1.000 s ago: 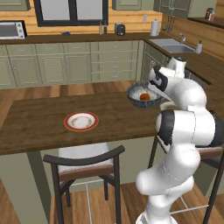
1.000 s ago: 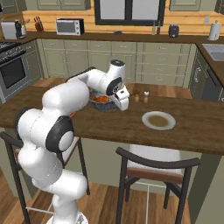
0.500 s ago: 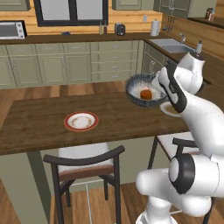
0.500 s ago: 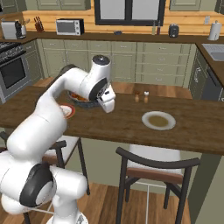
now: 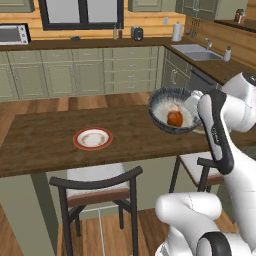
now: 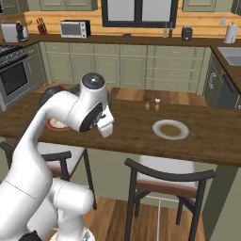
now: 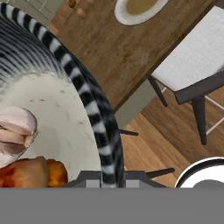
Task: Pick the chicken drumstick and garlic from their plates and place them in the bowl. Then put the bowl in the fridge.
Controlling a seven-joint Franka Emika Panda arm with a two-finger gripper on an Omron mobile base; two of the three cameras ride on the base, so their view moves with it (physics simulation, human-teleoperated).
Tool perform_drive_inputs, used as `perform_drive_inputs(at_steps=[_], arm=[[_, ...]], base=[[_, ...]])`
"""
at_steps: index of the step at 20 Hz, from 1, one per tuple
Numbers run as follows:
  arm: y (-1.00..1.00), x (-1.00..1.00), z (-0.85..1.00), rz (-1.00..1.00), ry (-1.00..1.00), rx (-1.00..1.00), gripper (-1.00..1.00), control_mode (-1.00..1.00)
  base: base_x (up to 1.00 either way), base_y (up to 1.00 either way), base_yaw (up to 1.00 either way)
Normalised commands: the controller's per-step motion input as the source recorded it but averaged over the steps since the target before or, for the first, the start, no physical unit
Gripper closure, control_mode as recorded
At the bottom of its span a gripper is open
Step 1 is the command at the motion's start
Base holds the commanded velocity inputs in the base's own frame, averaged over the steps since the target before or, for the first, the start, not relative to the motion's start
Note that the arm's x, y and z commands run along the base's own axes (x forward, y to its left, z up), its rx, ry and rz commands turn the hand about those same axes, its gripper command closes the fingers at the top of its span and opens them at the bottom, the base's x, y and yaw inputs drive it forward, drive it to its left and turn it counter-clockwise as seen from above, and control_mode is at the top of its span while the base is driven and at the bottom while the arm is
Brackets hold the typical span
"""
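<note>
My gripper (image 7: 111, 178) is shut on the rim of the dark streaked bowl (image 5: 172, 112), which hangs tilted in the air above the counter's near right edge. In the bowl (image 7: 52, 109) lie the orange-brown chicken drumstick (image 5: 174, 118) and the pale garlic (image 7: 13, 129), with the drumstick (image 7: 30, 173) closest to my fingers. A red-rimmed plate (image 5: 93, 138) sits bare on the wooden counter to the left. A second, whitish plate (image 6: 170, 129) lies to the right, and this plate (image 7: 138, 6) is also at the top of the hand view. The fridge is out of view.
Two dark chairs (image 5: 97, 187) (image 6: 167, 181) with pale seats stand at the counter's near edge. Two small shakers (image 6: 151, 104) stand behind the whitish plate. Green cabinets, a microwave (image 6: 74, 28), a stove (image 6: 14, 70) and a sink (image 5: 200, 52) line the far walls.
The arm has swung back toward the base, carrying the bowl up and off the counter. The bowl now tilts more. Both plates have stayed put.
</note>
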Motion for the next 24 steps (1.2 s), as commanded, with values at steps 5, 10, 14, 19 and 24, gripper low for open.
perform_drive_inputs(at_steps=[5, 10, 14, 19, 24], arm=[[0.33, -0.97, 0.14, 0.00, -0.09, 0.03, 1.00, -1.00], [0.10, -0.25, 0.01, 0.00, 0.00, 0.06, 1.00, -1.00], [0.23, -0.03, -0.02, 0.00, 0.00, 0.00, 1.00, 1.00], [0.00, 0.00, 0.00, 0.00, 0.00, 0.00, 1.00, 1.00], [0.00, 0.00, 0.00, 0.00, 0.00, 0.00, 1.00, 1.00]], base=[[0.00, 0.00, 0.00], [0.00, 0.00, 0.00], [-0.07, 0.49, 0.00], [-0.42, 1.00, 0.00], [-0.22, 1.00, 0.00]])
